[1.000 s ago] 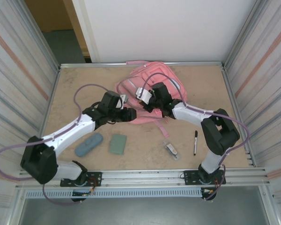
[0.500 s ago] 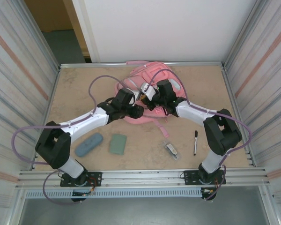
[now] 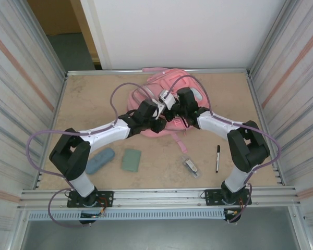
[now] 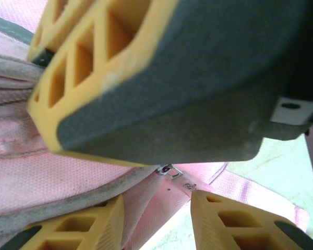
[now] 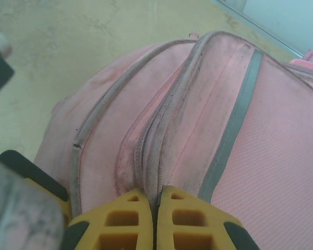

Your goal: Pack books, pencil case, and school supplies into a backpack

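From the left: one pencil case (image 3: pixel 99 160), one green book (image 3: pixel 131 160), then one backpack (image 3: pixel 167 79) at the far middle. Left gripper (image 4: pixel 156 208) parted beside its zipper pull (image 4: pixel 169 171); right gripper (image 5: pixel 155 208) clenched on its seam (image 5: pixel 151 130). Rightward, one clear-grey item (image 3: pixel 190 166), one pen (image 3: pixel 217 158).

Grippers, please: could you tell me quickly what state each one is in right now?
Left gripper: open, jaws astride a backpack fold, nothing held.
Right gripper: closed, pinching the backpack's zip seam.
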